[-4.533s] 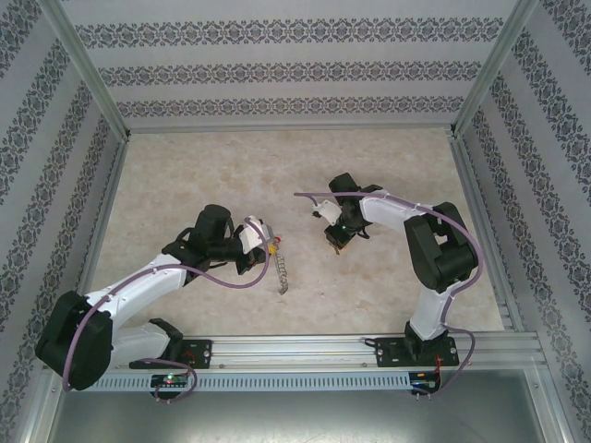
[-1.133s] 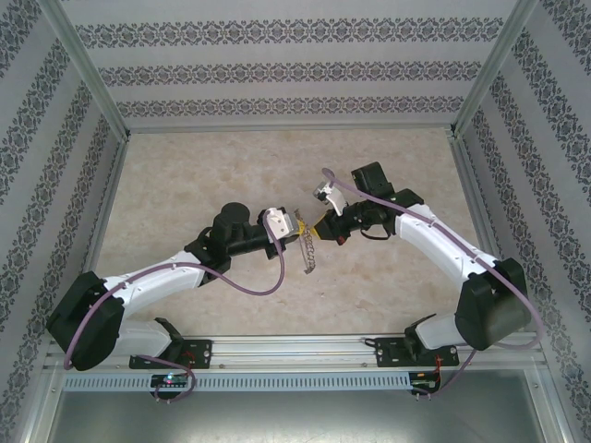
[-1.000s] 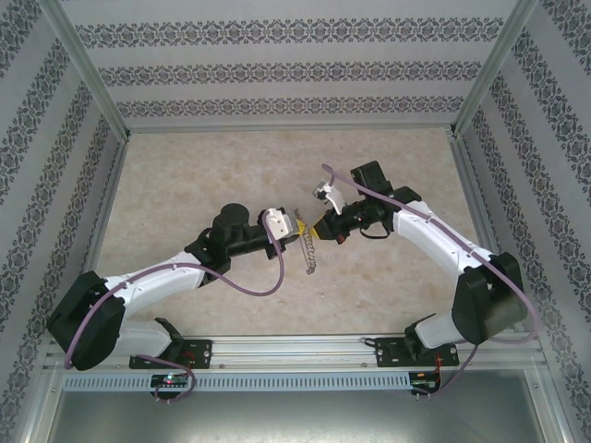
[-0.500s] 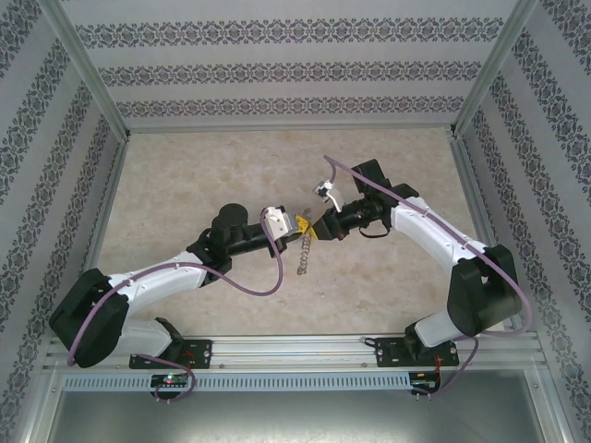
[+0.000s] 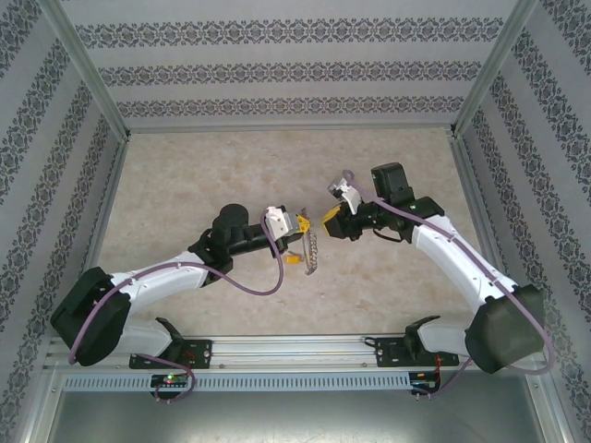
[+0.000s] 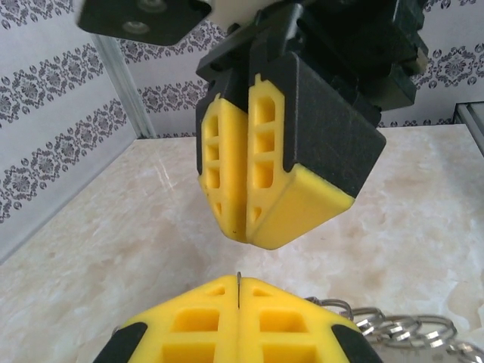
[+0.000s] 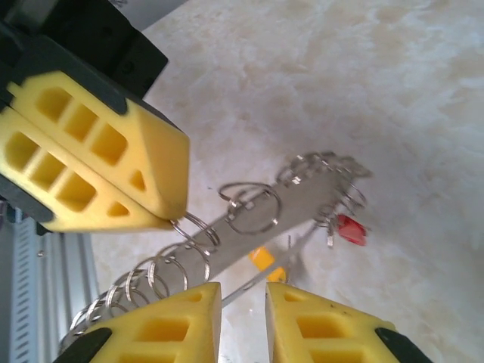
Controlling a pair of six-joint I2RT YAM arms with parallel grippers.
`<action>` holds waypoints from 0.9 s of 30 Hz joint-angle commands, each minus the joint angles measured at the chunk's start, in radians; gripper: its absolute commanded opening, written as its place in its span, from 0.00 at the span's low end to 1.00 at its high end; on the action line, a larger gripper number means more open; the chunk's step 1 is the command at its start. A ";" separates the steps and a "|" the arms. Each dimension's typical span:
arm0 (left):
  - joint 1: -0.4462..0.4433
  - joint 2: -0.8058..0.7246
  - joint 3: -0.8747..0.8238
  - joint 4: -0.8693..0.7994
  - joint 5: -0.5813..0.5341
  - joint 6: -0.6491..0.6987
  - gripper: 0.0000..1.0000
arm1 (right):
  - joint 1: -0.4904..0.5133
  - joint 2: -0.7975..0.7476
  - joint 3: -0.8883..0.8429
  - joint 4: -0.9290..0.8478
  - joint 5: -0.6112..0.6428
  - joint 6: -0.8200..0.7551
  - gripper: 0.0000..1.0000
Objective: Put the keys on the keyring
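The keyring (image 5: 313, 251), a silver loop fringed with small rings, hangs from my left gripper (image 5: 297, 224). That gripper is shut on a thin wire of the keyring (image 6: 393, 325), and the wire pokes up between its fingertips in the left wrist view, where the gripper (image 6: 239, 291) sits at the bottom. An orange-yellow key (image 5: 291, 259) dangles just under it. In the right wrist view this key (image 7: 264, 259) sits beside a thin strand of the keyring (image 7: 249, 208), and a red key (image 7: 350, 229) hangs at the far end. My right gripper (image 5: 329, 220) (image 7: 242, 291) is open and empty, a short way right of the left gripper (image 7: 175, 215).
Both grippers hover above the marble tabletop (image 5: 185, 175) near its middle. Patterned walls on aluminium posts (image 5: 102, 101) close in the left, back and right. A metal rail (image 5: 295, 346) with the arm bases runs along the near edge.
My right gripper has opened and drawn back to the right, away from the left fingertips it was meeting. The orange-yellow key now hangs under the left gripper. The left arm has risen and moved to the right.
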 commanded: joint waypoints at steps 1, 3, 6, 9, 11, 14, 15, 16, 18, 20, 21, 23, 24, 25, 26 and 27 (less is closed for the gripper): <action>-0.010 -0.002 0.008 0.083 0.024 -0.024 0.00 | -0.015 -0.053 -0.053 0.061 0.060 -0.036 0.23; -0.010 -0.002 0.008 0.077 0.028 -0.024 0.00 | -0.017 -0.069 -0.068 0.072 0.115 -0.040 0.24; -0.008 -0.018 0.002 0.051 0.017 -0.017 0.00 | -0.019 -0.063 -0.071 0.066 0.227 -0.022 0.25; 0.012 -0.063 -0.021 0.010 0.018 -0.006 0.00 | -0.017 -0.061 -0.082 0.082 0.251 0.022 0.29; 0.028 -0.094 -0.040 -0.002 0.025 -0.008 0.00 | -0.017 -0.070 -0.099 0.110 0.177 0.022 0.29; 0.041 -0.138 -0.053 -0.037 0.051 -0.006 0.00 | -0.002 -0.115 -0.151 0.178 0.054 -0.089 0.29; 0.042 -0.149 -0.055 -0.043 0.059 -0.005 0.00 | 0.010 -0.134 -0.173 0.207 0.037 -0.136 0.30; 0.042 -0.157 -0.059 -0.048 0.067 -0.005 0.00 | 0.022 -0.147 -0.191 0.233 0.031 -0.174 0.31; 0.042 -0.172 -0.063 -0.061 0.086 -0.007 0.00 | 0.053 -0.161 -0.218 0.288 0.032 -0.231 0.33; 0.041 -0.182 -0.066 -0.072 0.112 -0.004 0.00 | 0.078 -0.152 -0.223 0.338 0.038 -0.251 0.33; 0.043 -0.188 -0.067 -0.074 0.121 -0.005 0.00 | 0.089 -0.145 -0.221 0.368 0.042 -0.252 0.33; 0.043 -0.194 -0.064 -0.087 0.133 -0.004 0.00 | 0.104 -0.133 -0.219 0.422 0.042 -0.251 0.32; 0.043 -0.198 -0.063 -0.093 0.137 -0.002 0.00 | 0.110 -0.129 -0.218 0.451 0.041 -0.255 0.32; 0.043 -0.200 -0.061 -0.096 0.140 0.001 0.00 | 0.113 -0.129 -0.218 0.471 0.037 -0.258 0.32; 0.044 -0.201 -0.059 -0.100 0.143 0.002 0.00 | 0.115 -0.129 -0.215 0.482 0.029 -0.267 0.32; 0.044 -0.200 -0.058 -0.100 0.143 0.002 0.00 | 0.115 -0.128 -0.210 0.484 0.009 -0.276 0.32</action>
